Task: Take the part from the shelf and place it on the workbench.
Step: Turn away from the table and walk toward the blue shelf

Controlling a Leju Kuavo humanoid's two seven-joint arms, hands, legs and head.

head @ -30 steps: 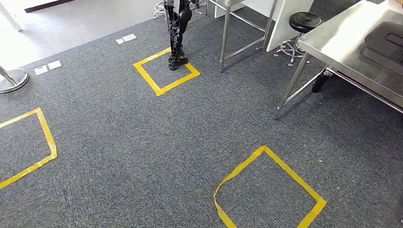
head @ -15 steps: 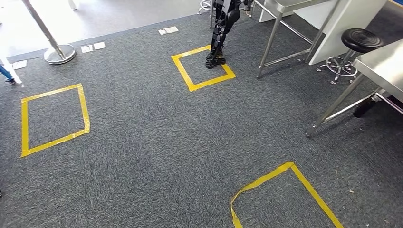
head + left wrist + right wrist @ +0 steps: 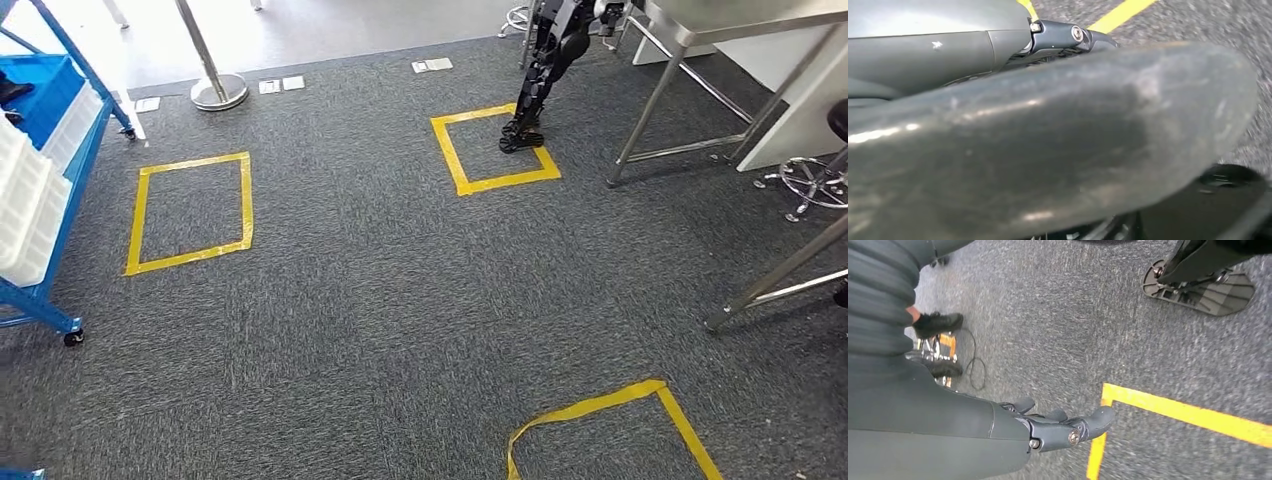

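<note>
The view has turned left since a second ago, so the blue shelf [image 3: 30, 298] now appears, still well apart from the empty, loosely spread right hand [image 3: 1048, 430]; the left hand [image 3: 1063, 37] I cannot judge, and the part, probably on that shelf, cannot be distinguished.

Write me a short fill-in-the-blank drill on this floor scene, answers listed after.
1. The squares taped on the carpet are ____ in colour.
2. The wheeled shelf at the far left has a ____ frame.
3. The other robot's black leg stands in the ____ taped square.
4. The right hand holds ____.

Missing words: yellow; blue; farthest; nothing
</note>
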